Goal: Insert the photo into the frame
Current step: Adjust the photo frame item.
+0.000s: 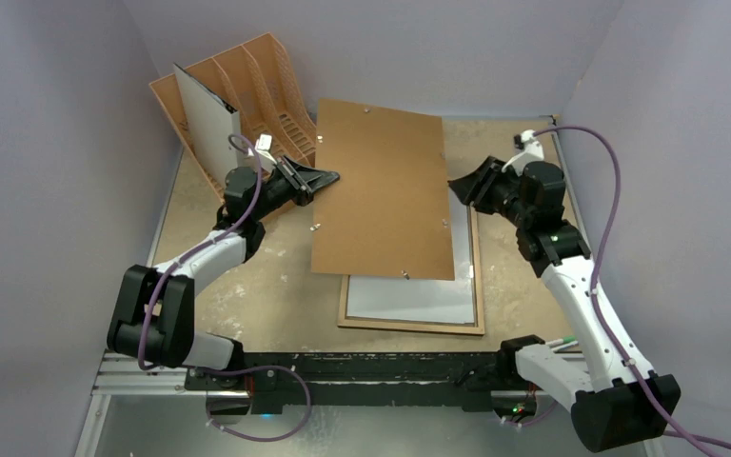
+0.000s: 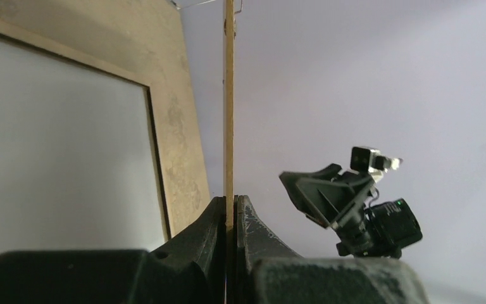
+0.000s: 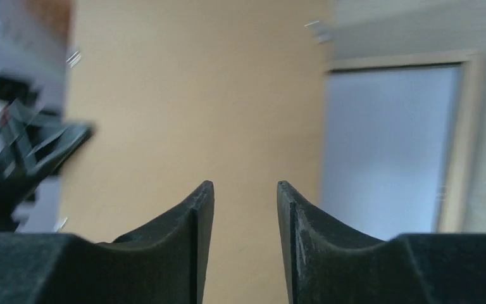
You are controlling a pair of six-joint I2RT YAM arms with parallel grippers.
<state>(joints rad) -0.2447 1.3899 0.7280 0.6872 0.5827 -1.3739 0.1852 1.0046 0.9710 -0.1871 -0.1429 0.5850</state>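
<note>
I see the left tool (image 1: 328,177) clamped on the brown backing board (image 1: 385,190) at its 9 o'clock edge. The board is tilted over the frame (image 1: 409,327), which lies flat on the tabletop (image 1: 257,286) at 6 o'clock. The right tool (image 1: 457,186) is spread, empty, at the board's 3 o'clock. The photo (image 1: 205,119) stands white side out in the rack (image 1: 266,86) at 10 o'clock.

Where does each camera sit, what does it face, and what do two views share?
Top external: above, behind the robot, looking down on table; left arm, right arm show.
Left wrist: looks along backing board edge-on; left claw pinching it.
Right wrist: faces the board's broad side; open right claw.
Shared: both wrist views show the frame.
</note>
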